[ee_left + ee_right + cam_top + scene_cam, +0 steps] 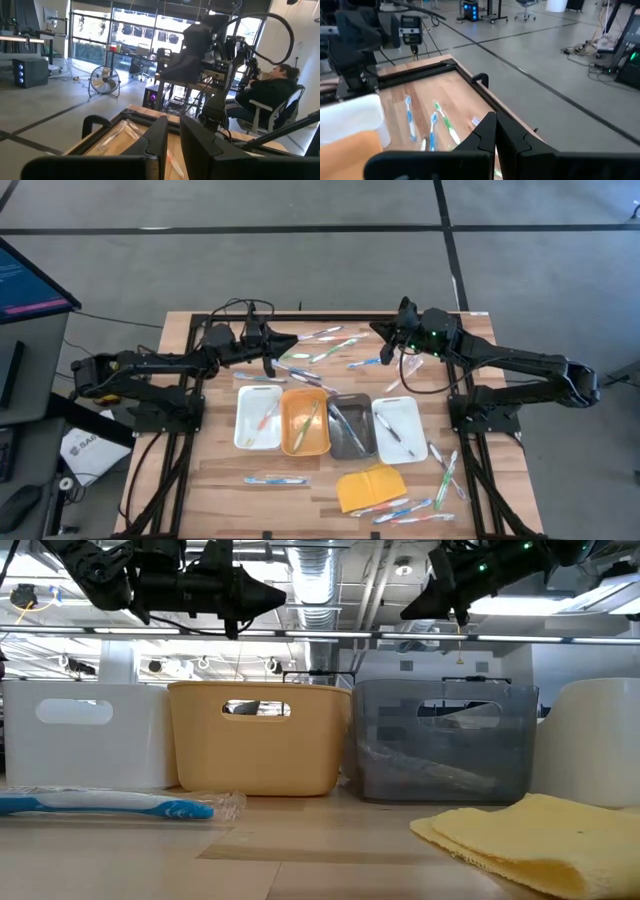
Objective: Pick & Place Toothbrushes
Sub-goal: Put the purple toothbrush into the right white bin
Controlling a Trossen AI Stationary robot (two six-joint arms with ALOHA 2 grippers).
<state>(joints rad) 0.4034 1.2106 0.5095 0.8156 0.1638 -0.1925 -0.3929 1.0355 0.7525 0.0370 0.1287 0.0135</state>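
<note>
- yellow pad [530,840] lies nearest, before the grey tray [304,421].
- toothbrushes [320,350] lie scattered beyond that tray, under neither fingers.
- left fingers [268,365] nearly together, empty; right fingers [385,330] together, empty, both raised behind the tray.

White tray [258,417], orange tray [304,423], grey tray [350,426], yellow pad [369,486].

Toothbrushes [322,354] scattered on table, some in trays.

Both arms are black and jointed, with loose black cables looping off the left arm [150,365] near its wrist. Right arm [520,365] shows small green lights at the wrist. Each gripper's fingers [160,135] are flat, dark, wedge-shaped.
</note>
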